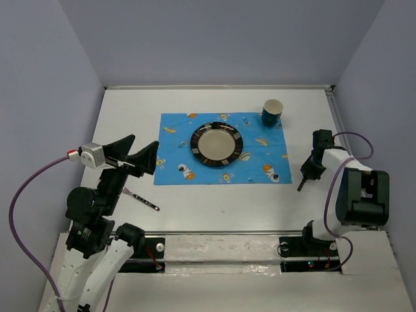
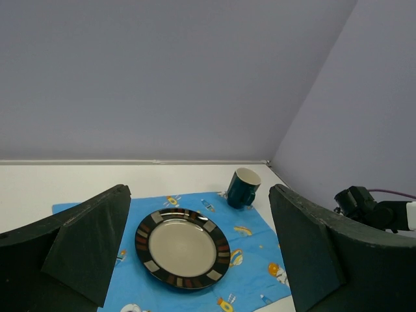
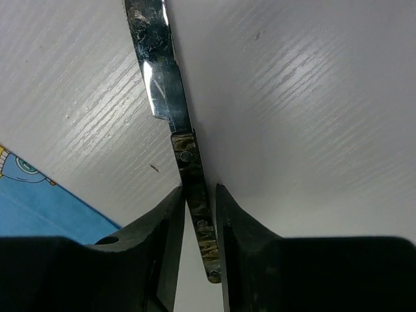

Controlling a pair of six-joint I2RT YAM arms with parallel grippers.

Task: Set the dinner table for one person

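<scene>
The dinner table (image 1: 247,201) is a large white top. A blue cartoon placemat (image 1: 260,162) lies on it, with a dark-rimmed plate (image 1: 216,144) in its middle and a dark green mug (image 1: 272,112) at its far right corner. Plate (image 2: 182,247) and mug (image 2: 244,187) also show in the left wrist view. My right gripper (image 1: 311,168) is right of the mat, shut on the dark handle of a knife (image 3: 195,195), blade pointing away just above the table. My left gripper (image 1: 138,160) is open and empty, raised left of the mat, fingers (image 2: 84,240) wide apart.
A dark-handled utensil (image 1: 143,199) with a silver head lies on the table near the left arm, in front of the mat's near left corner. Purple-grey walls close the table at the back and sides. The right arm's base (image 1: 290,246) stands at the near right.
</scene>
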